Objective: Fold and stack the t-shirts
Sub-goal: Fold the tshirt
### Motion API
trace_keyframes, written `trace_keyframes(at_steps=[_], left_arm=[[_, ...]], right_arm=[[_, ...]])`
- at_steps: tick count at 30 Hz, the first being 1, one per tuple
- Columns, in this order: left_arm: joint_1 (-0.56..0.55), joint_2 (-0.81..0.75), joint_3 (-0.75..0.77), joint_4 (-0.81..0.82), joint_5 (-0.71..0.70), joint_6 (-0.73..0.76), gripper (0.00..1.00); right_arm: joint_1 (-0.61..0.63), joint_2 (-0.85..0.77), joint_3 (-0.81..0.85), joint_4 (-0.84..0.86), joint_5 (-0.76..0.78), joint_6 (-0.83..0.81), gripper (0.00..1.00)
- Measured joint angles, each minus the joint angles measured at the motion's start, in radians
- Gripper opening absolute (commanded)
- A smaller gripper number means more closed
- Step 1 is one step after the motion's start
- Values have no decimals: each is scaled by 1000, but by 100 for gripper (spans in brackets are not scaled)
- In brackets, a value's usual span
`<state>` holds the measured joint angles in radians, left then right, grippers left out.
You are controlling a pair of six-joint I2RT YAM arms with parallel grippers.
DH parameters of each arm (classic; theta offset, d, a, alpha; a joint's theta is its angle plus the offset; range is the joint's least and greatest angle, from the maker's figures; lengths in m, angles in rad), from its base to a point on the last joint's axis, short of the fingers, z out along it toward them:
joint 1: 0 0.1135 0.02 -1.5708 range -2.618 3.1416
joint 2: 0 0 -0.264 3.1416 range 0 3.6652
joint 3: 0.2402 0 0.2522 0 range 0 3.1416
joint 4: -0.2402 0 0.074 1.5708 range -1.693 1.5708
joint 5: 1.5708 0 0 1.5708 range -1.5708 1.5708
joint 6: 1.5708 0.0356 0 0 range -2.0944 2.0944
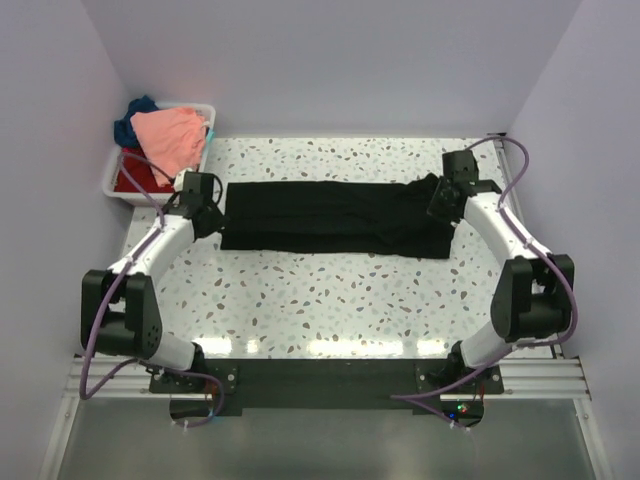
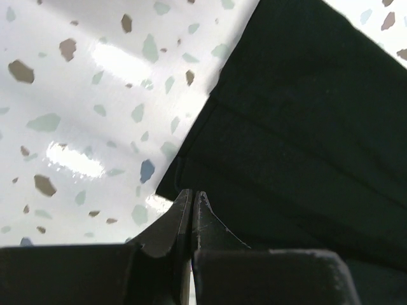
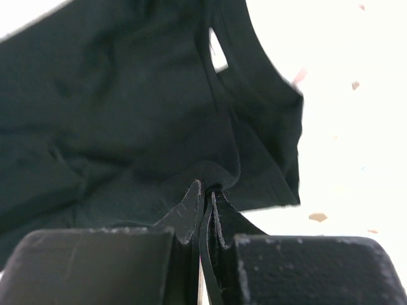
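- Cloth of the black t-shirt [image 1: 330, 215] is lying folded in a long strip across the speckled table [image 1: 330, 300].
- Your left gripper [image 2: 192, 197] is sitting pressed closed at the strip's left end; you cannot tell whether it is catching cloth.
- Your right gripper [image 3: 206, 190] is pinching bunched cloth at the collar end, jaws closed.
- Your salmon-pink t-shirt [image 1: 170, 138] is draping over the white bin [image 1: 196, 106].

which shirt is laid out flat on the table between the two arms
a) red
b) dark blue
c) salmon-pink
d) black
d: the black t-shirt lies in a long strip on the table, while the salmon-pink t-shirt sits on top of the white bin.
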<state>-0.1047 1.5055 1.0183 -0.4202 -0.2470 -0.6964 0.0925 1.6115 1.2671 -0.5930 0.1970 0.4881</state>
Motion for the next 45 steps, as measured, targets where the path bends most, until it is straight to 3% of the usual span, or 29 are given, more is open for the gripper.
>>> trace_keyframes(at_steps=[6,15,25,33,45], left_arm=[[0,-145,-132,-48,4,-6,0],[0,-283,-283,-158,14,-34,0],[-10,-306,-314,-221,10,-69,0],[-17,-229,-323,-222,0,-106,0],[-21,17,-61,-128,-53,-107,0]], right_arm=[[12,-150,-146,-69,-19,18,0],[26,-373,-234,-176,-31,37,0],[30,-431,-316,-251,-28,71,0],[32,-431,-329,-260,0,87,0],[33,-286,-165,-164,97,88,0]])
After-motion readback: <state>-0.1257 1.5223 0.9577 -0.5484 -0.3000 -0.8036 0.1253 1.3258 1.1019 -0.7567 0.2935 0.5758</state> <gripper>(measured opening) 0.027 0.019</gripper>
